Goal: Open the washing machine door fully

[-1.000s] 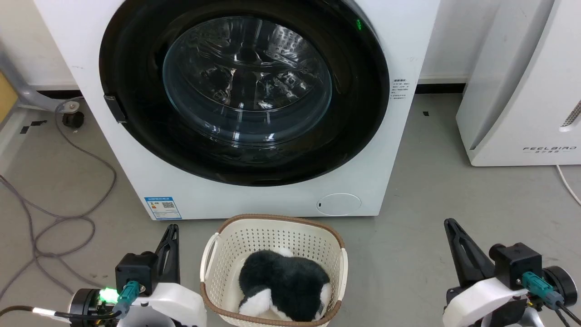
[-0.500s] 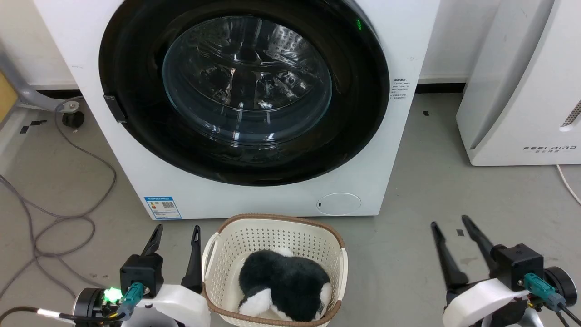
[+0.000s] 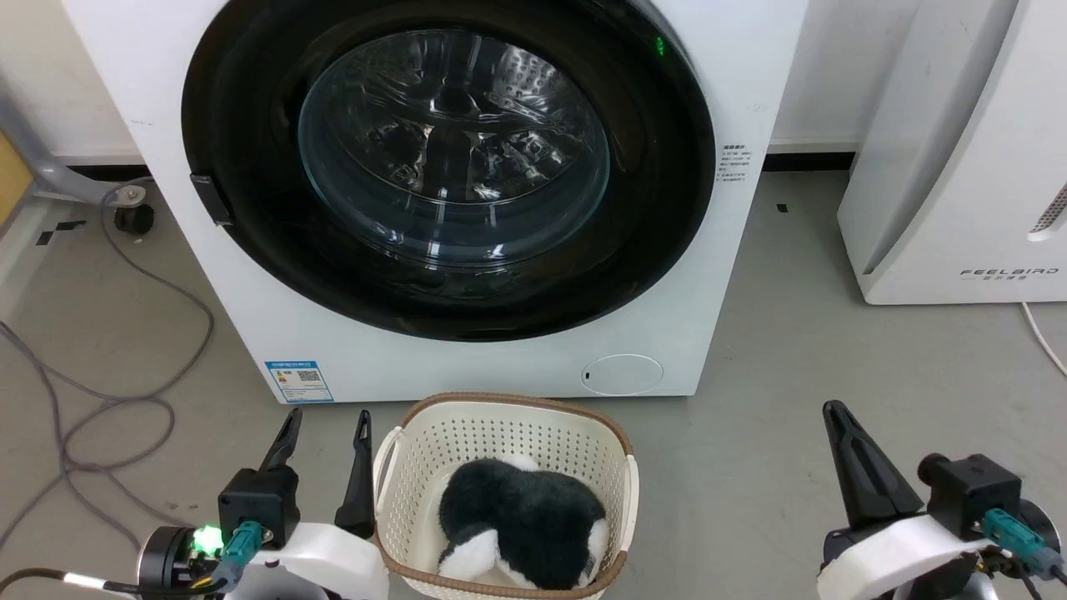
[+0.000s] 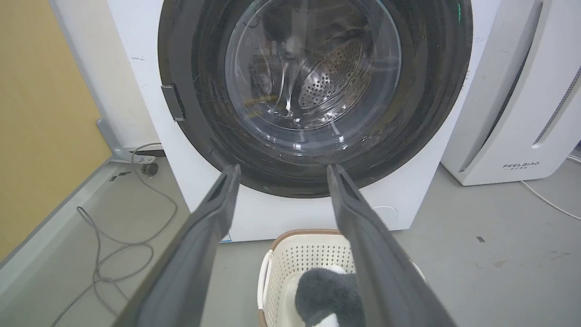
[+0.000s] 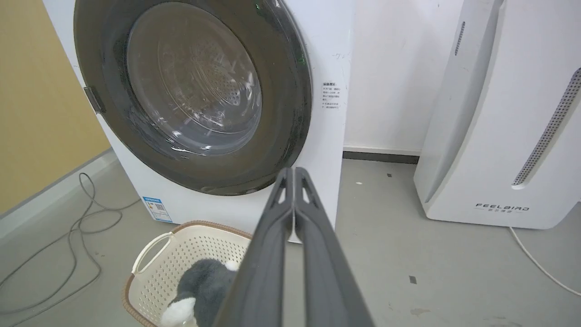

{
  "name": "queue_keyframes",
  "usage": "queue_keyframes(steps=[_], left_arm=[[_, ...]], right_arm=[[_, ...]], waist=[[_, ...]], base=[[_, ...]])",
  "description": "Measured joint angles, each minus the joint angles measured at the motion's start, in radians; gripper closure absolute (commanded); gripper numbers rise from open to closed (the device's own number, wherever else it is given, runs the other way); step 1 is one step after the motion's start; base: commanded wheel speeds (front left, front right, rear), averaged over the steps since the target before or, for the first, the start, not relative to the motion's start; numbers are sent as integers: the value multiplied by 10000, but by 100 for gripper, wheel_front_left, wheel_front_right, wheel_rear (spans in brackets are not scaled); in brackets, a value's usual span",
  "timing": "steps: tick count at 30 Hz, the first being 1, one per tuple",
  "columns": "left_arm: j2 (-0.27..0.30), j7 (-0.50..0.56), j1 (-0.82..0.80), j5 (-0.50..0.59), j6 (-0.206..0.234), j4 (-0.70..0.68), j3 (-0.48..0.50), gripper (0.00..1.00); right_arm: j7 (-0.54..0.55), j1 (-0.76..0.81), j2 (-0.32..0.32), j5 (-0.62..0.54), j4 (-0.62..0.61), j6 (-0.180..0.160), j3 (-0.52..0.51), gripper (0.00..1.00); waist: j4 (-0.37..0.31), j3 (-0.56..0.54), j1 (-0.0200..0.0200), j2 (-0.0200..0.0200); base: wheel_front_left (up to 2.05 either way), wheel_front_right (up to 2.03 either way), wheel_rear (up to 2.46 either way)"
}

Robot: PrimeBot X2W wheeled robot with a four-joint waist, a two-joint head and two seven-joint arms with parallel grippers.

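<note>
Heads up, your washing machine door point(image 3: 454, 150) is shut flush on the washing machine point(image 3: 250, 333) at the floor's back edge. Left gripper point(image 3: 328, 414), just beside the basket point(image 3: 392, 450), has its fingers spread wide, holding nothing. Right gripper point(image 3: 834, 409) fingers are pressed together, empty.

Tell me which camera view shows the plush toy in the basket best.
The head view: the plush toy lies whole in the basket, uncovered. In the left wrist view a finger of the left pincer and the bottom edge cut it off. In the right wrist view the shut right pincer hides part of it.
</note>
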Motion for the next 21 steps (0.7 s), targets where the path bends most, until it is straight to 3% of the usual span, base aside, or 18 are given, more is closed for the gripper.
queue_keyframes(steps=[21], left_arm=[[-2, -447, -165, -267, -178, -6, -79, 0]], right_arm=[[-474, -1125, 0, 4991, 665, -2, -309, 100]], waist=[[52, 319, 0, 0]], base=[[0, 0, 0]])
